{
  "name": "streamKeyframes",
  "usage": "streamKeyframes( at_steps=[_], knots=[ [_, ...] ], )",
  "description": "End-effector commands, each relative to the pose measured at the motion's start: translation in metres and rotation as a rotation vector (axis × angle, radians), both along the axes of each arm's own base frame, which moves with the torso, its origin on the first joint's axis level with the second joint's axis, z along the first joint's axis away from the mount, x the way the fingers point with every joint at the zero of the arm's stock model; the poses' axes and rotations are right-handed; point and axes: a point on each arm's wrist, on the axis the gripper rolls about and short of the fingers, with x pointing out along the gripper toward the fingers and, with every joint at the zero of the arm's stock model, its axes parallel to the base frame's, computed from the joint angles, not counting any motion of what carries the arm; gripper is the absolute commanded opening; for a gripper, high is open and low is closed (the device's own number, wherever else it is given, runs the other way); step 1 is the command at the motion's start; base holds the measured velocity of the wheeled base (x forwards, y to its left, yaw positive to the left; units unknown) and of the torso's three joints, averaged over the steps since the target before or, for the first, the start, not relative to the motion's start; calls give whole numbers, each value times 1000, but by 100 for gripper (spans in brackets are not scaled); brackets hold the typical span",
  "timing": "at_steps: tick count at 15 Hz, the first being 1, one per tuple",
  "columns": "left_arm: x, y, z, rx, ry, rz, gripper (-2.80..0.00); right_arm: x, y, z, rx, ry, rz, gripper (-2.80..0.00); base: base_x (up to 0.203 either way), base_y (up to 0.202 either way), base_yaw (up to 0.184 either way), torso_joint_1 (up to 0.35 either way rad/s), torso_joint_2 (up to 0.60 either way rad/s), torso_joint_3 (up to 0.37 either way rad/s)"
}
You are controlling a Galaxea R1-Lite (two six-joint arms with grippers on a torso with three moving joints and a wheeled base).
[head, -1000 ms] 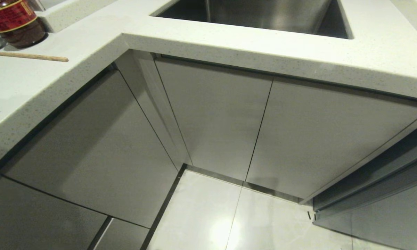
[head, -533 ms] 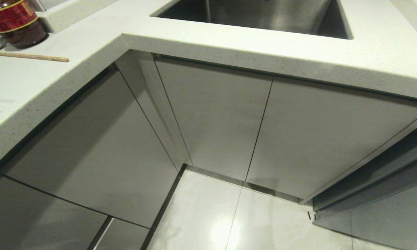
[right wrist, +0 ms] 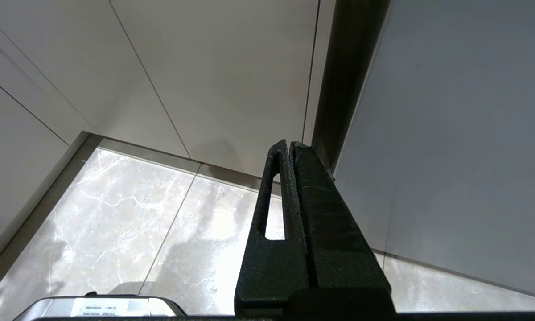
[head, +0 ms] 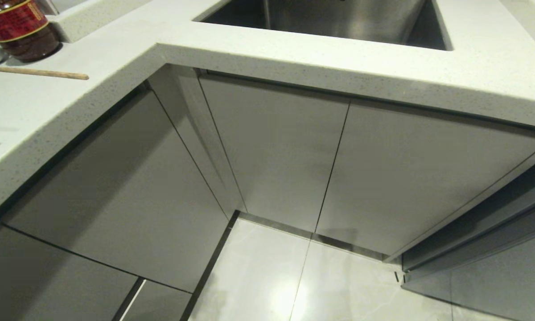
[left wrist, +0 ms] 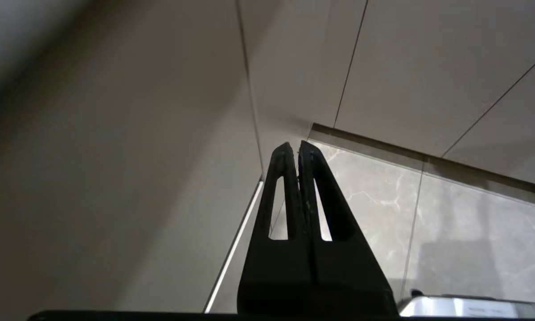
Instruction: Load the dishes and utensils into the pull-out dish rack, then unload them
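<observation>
One of the utensils shows: a slim light wooden chopstick (head: 38, 72) lies flat on the white counter (head: 116, 62) at the far left, in front of a jar. The dishes and the pull-out dish rack are out of view; the cabinet fronts (head: 272, 147) below the counter are all closed. Neither arm shows in the head view. My left gripper (left wrist: 293, 145) hangs shut and empty, pointing down at the floor by the cabinet corner. My right gripper (right wrist: 289, 143) is likewise shut and empty over the floor tiles.
A steel sink (head: 339, 18) is set in the counter at the back. The red-labelled jar (head: 20, 26) stands at the far left corner. Pale marble floor tiles (head: 294, 281) lie below the cabinets. A dark-edged grey panel (head: 495, 249) stands at the right.
The head view is almost the same. A small dark streak on the counter at the left edge has faded.
</observation>
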Motion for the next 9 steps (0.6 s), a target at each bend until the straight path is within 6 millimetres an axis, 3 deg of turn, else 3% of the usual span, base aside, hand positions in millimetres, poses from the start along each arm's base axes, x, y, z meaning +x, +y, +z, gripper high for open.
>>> streamKeyframes(
  at_steps=[1,4,9],
  knots=[
    [12,0,-21,5,-90,-7,-280,2,0,-7,0,24,1,-280,0,0,0,0,0,0],
    [12,-2,-31,74,10,-99,-280,2,0,-7,0,25,1,-280,0,0,0,0,0,0],
    [12,-2,-31,56,11,-99,-280,2,0,-7,0,24,1,-280,0,0,0,0,0,0]
  ],
)
